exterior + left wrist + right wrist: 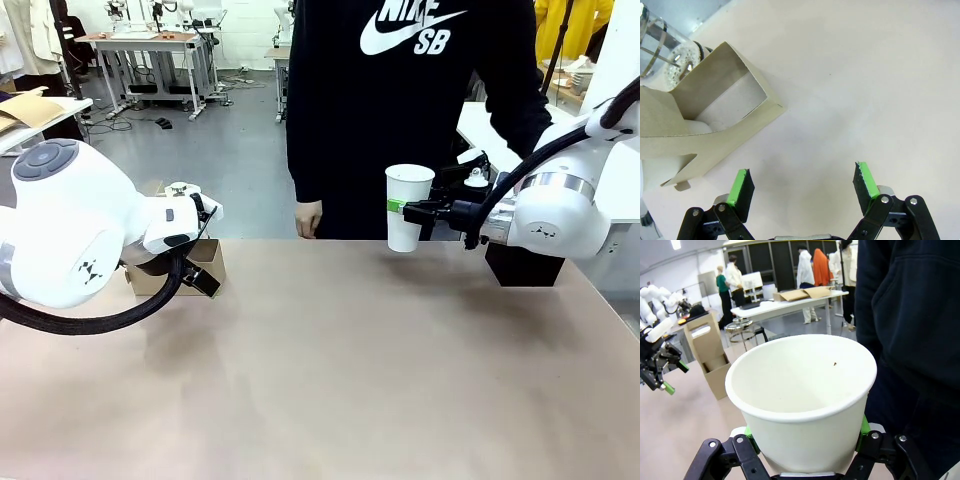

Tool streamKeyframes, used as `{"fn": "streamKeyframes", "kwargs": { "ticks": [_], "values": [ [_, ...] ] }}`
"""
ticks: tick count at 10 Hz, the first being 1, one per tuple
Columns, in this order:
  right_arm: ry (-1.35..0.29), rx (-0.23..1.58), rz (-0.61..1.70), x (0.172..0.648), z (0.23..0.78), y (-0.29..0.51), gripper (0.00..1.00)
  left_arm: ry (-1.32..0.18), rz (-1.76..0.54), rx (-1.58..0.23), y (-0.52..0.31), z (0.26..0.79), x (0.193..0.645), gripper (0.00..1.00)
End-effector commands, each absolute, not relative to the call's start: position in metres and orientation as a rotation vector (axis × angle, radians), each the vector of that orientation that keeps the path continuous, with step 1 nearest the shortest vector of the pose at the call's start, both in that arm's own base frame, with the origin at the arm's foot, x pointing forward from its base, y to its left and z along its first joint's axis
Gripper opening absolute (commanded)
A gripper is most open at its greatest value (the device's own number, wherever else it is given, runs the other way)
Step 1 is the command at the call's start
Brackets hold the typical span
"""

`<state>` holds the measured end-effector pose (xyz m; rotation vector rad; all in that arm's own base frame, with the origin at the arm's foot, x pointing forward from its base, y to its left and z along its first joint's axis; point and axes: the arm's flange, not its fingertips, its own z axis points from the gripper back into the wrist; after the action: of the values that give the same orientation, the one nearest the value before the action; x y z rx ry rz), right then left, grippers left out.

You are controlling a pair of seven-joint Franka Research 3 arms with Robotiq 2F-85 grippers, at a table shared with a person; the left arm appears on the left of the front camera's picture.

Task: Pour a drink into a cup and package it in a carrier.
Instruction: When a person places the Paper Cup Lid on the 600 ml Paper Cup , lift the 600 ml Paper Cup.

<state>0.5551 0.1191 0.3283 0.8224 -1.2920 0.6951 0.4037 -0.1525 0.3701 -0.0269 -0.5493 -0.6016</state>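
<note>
**Cup upright in my right gripper, left gripper empty beside the carrier**

The cup [409, 183] stands with its long axis vertical, the wide mouth up and the narrow base down. It is at the far side of the table [350, 380], right of the middle, just in front of the person's dark hoodie [400, 110]. My right gripper [408, 208] comes to it from the side, about level, and its two green pads [863, 426] are clamped on the cup wall near the middle of its height. In the right wrist view the inside looks white and dry. The base does not touch the table.

My left gripper [802, 180] points down at bare table with the fingers wide apart and nothing between them. The carrier [715, 107] is just beside it, at the left far side, its handle panel upright. Behind the carrier is a glass jug [662, 47] with steel bands. It is cut by the picture edge, and I cannot make out its content well.

The person's hand [308, 218] hangs at the table edge. My right arm partly hides a black box [525, 268].
</note>
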Motion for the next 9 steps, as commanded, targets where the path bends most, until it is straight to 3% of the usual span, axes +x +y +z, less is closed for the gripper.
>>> {"fn": "streamKeyframes", "kwargs": {
  "ticks": [1, 9],
  "values": [
    [-1.299, 0.827, 0.680, 0.5558, 0.3324, 0.1219, 0.80, -0.550, -0.600, -0.029, -0.1519, 0.3704, 0.4036, 1.00],
    [-1.299, 0.827, 0.680, 0.5558, 0.3324, 0.1219, 0.80, -0.550, -0.600, -0.029, -0.1519, 0.3704, 0.4036, 1.00]
  ]
}}
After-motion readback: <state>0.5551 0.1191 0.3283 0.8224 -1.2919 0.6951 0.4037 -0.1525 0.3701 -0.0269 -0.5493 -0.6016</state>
